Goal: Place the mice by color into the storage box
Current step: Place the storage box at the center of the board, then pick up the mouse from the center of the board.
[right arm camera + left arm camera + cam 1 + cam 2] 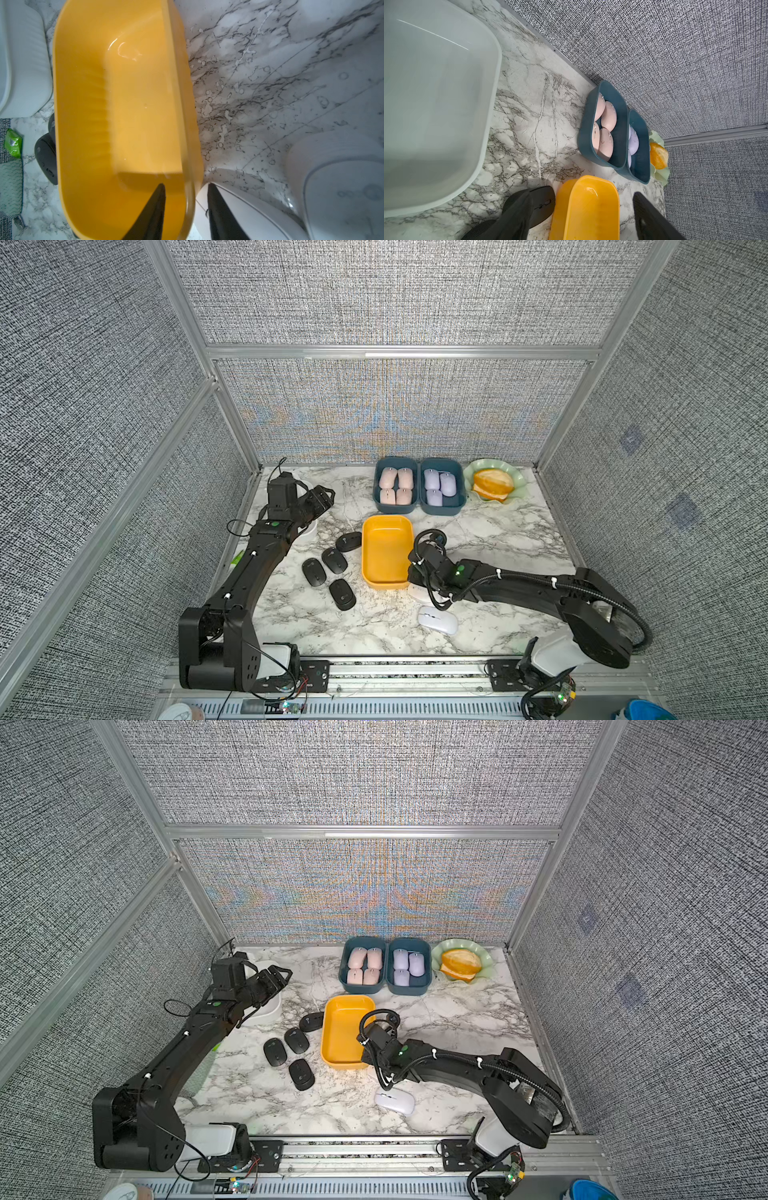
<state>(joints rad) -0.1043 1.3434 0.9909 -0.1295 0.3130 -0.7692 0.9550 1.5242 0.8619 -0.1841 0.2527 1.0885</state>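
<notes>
**Yellow box** (386, 551): mid-table on the marble top; the reference for all entries below.

**Teal boxes** (395, 508): two, side by side just behind the yellow box. The left one holds four pink mice (395, 486). The right one holds three lilac mice (439, 485).

**Black mice** (334, 560): four, loose on the table just left of the yellow box, the rearmost right beside its wall.

**White mouse** (437, 619): on the table in front of the yellow box, to its right.

**Second white mouse** (249, 207): at the yellow box's front right corner, largely under the right arm.

**White box** (309, 529): left of the yellow box and farther back, beneath the left arm.

**Dish** (515, 481) with roll (492, 485): behind the yellow box to the right, next to the teal boxes.

**Left gripper** (328, 494): in the air behind and left of the yellow box, fingers spread, holding nothing.

**Right gripper** (186, 187): fingers parted astride the yellow box's right wall. One is inside and one is outside over the second white mouse. A gap shows on each side, so the wall is not clamped.
</notes>
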